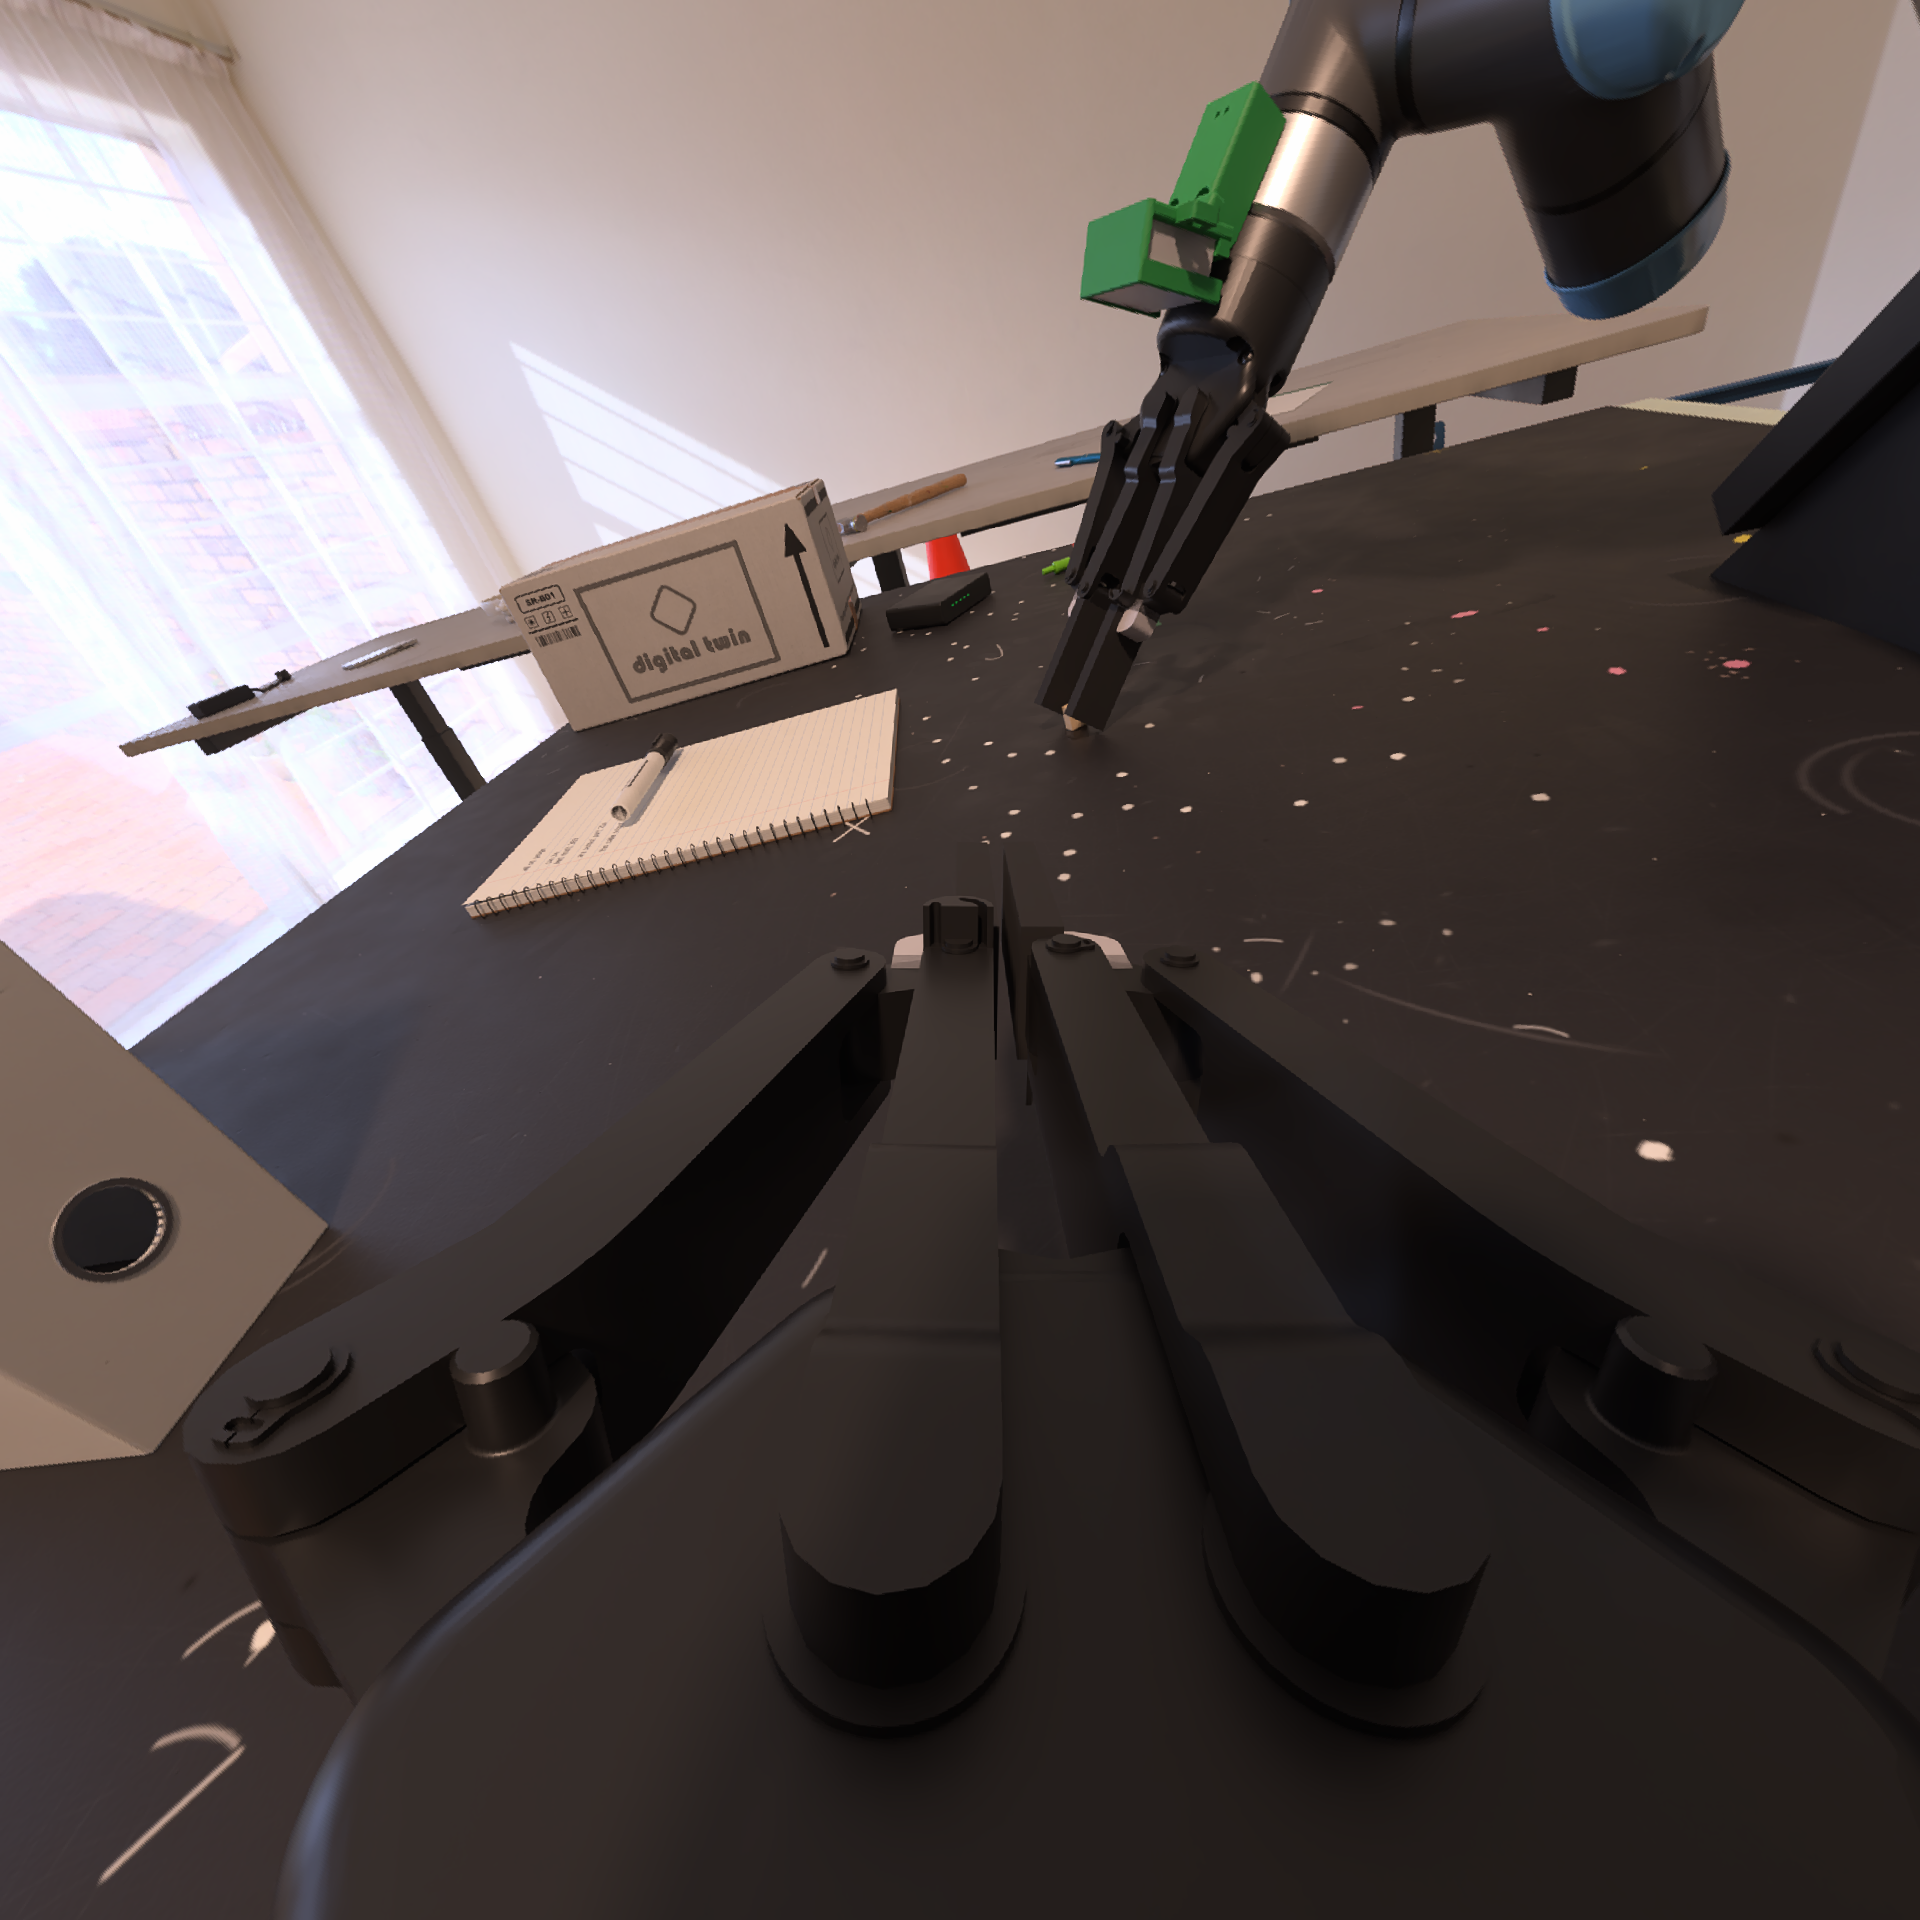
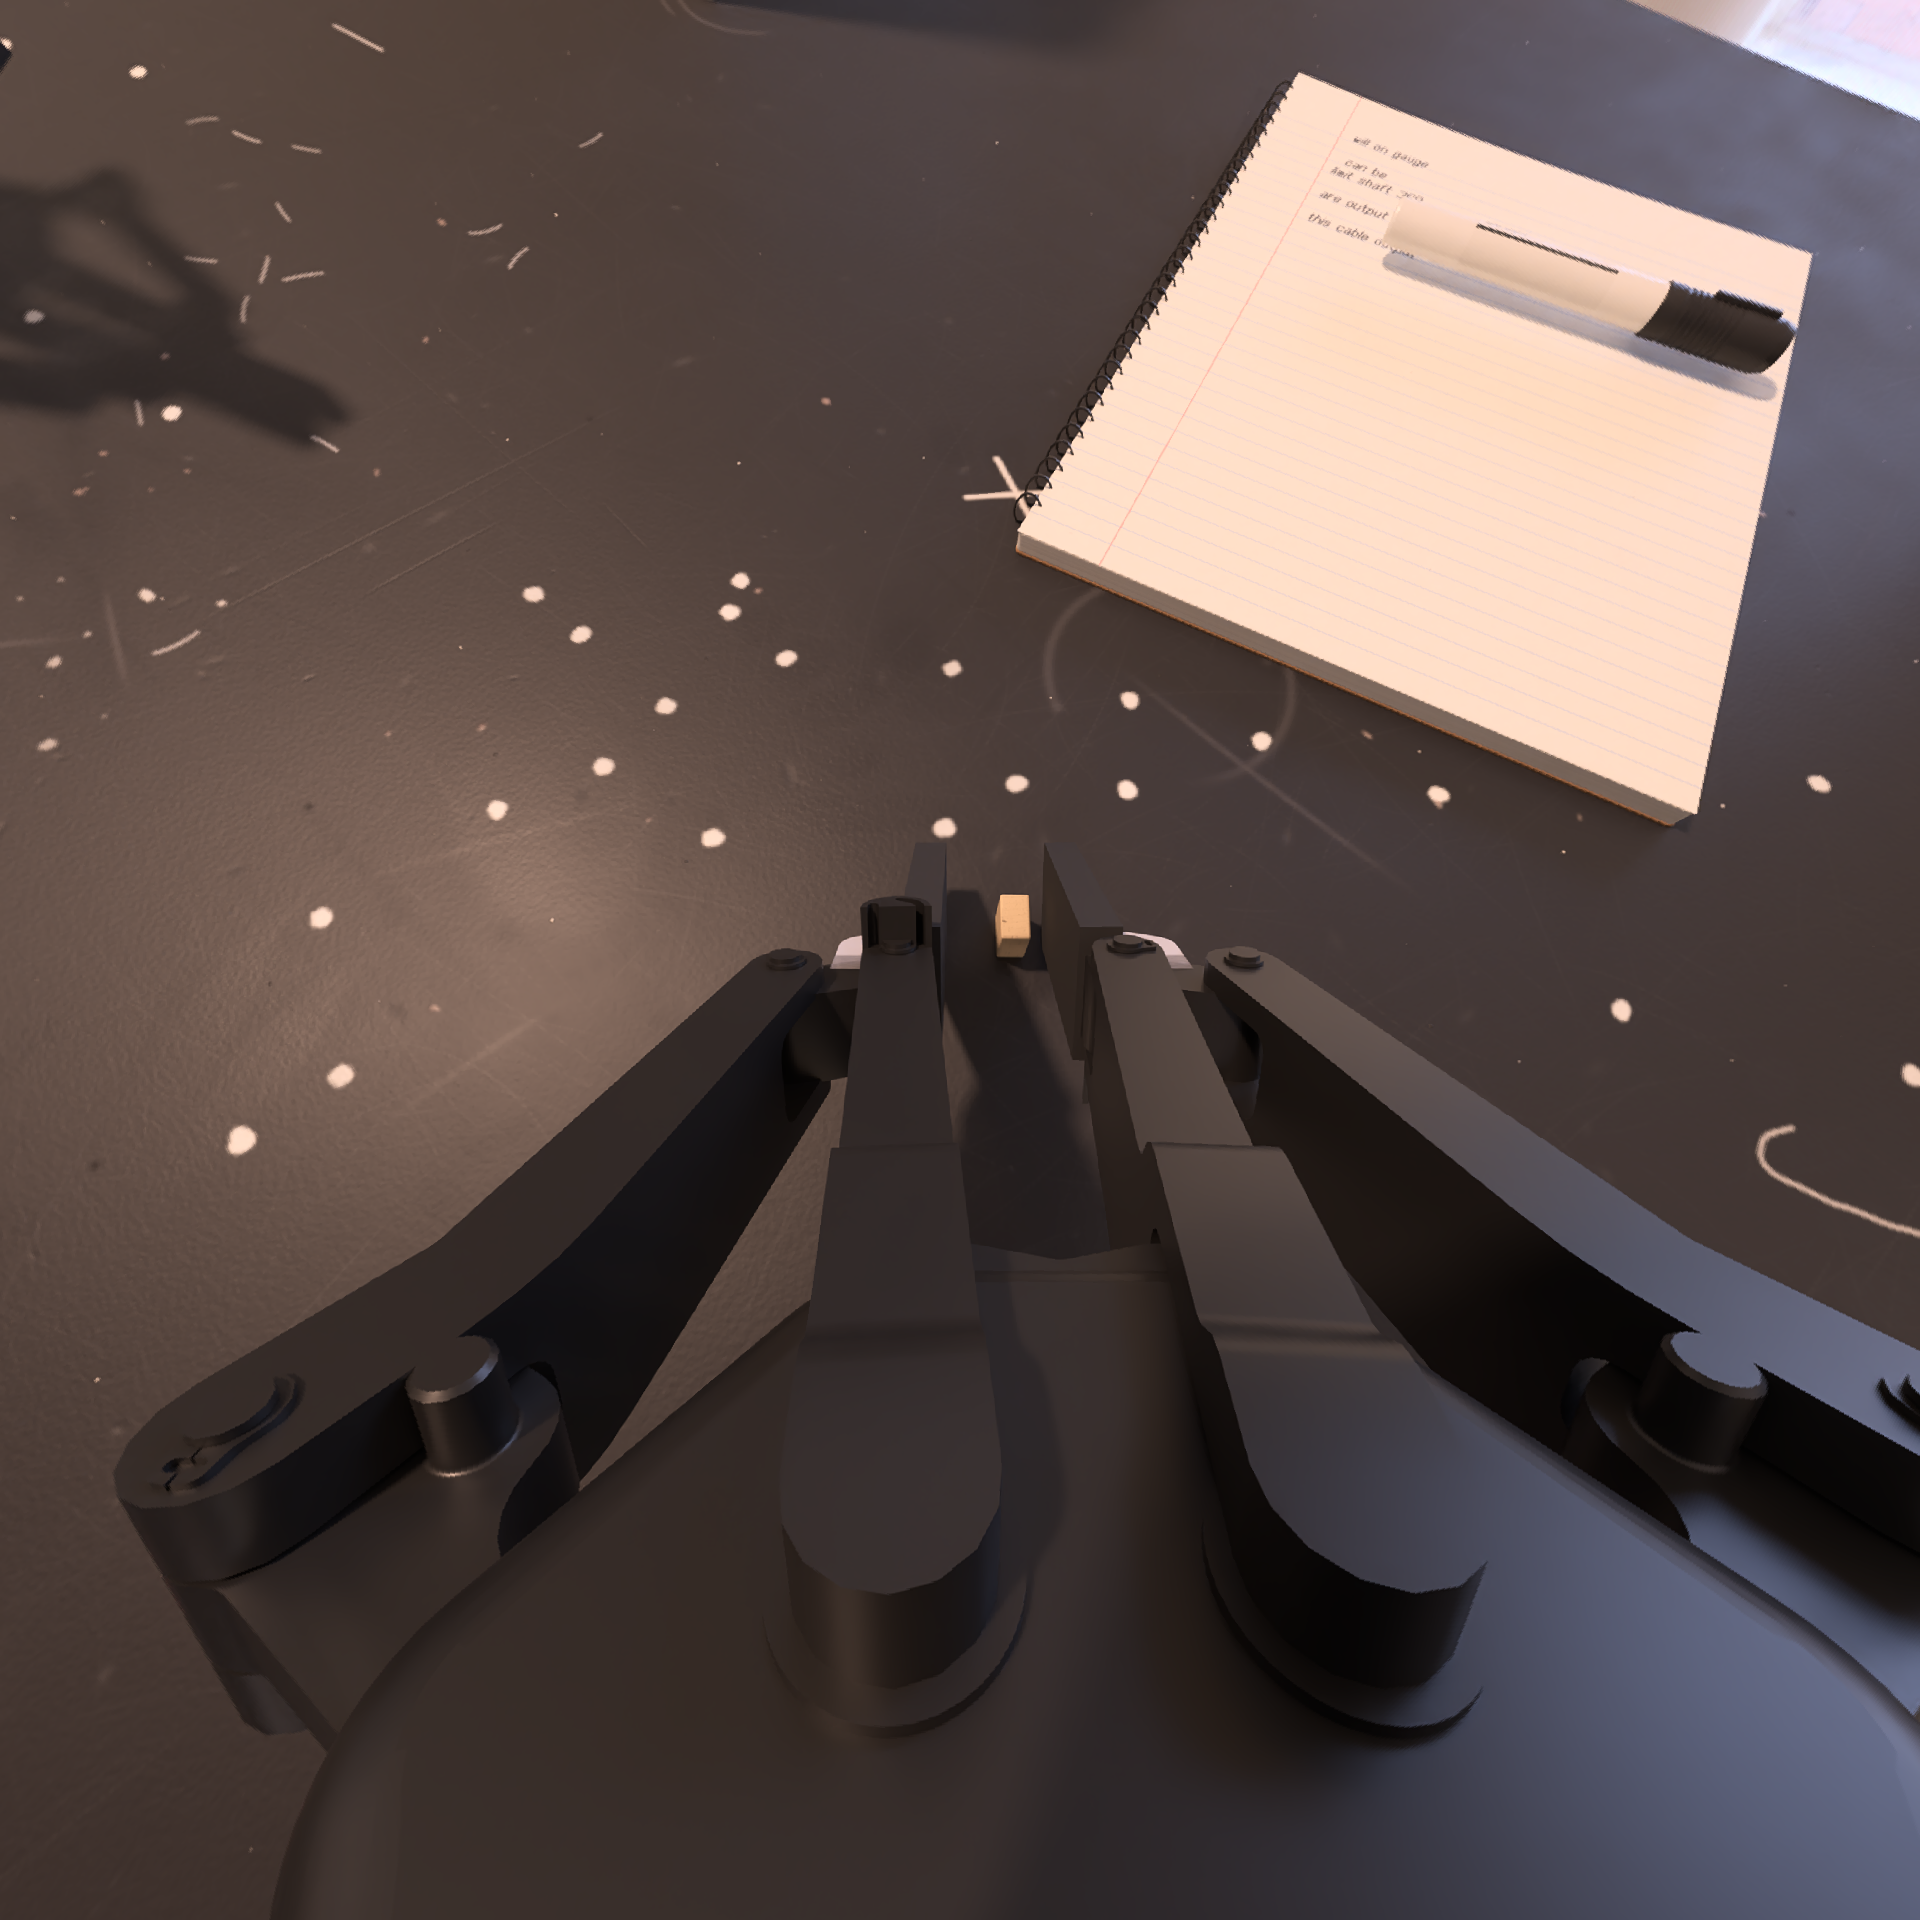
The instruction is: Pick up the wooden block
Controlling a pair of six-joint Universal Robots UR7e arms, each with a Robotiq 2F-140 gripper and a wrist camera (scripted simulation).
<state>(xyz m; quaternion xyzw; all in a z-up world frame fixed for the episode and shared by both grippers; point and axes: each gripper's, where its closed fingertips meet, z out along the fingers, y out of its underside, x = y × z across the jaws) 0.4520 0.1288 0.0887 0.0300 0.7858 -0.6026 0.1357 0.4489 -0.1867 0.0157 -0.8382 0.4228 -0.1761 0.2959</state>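
Observation:
The wooden block is a small pale cube on the dark table. In the right wrist view it sits between the fingertips of my right gripper. The jaws stand narrowly apart around it, with a visible gap on the left side and the block nearer the right finger. In the left wrist view the right gripper points down at the table, and a sliver of the block shows at its tips. My left gripper is shut and empty, low over the table and well short of the block.
A spiral notebook with a marker on it lies left of the block. A cardboard box and a small black device stand behind. A grey box is at the left and a dark slanted panel at the right.

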